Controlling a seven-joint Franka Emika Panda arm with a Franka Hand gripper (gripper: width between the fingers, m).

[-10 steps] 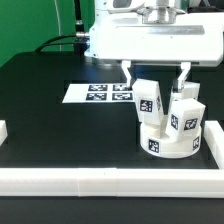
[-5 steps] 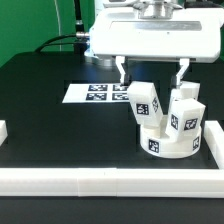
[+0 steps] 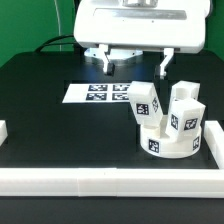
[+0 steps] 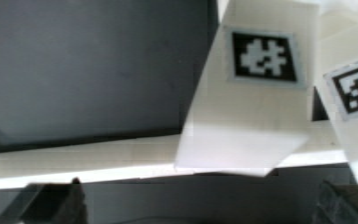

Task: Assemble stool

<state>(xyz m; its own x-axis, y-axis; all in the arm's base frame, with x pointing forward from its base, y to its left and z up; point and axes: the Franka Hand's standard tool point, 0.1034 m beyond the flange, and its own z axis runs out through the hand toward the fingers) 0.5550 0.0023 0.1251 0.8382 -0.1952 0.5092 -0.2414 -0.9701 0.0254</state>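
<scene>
White plastic stool seat (image 3: 168,142) rests on the black worktop (image 3: 40,100) toward the exterior view's right, with blocky legs (image 3: 185,110) standing on it. The fingers (image 3: 108,62) hang spread wide and empty, above the leg (image 3: 145,103) at the exterior view's left, whose long axis runs near vertical, slightly tilted

My white arm housing (image 3: 135,25) runs off the exterior view's top edge. One white blocky plastic leg (image 3: 145,103) covers a corner of the flat white marker board (image 3: 95,93), whose tags are too small to read. In the wrist view, tagged legs (image 4: 247,100) are blurred and cropped; my fingertips (image 4: 51,200) are dim dark shapes.
</scene>
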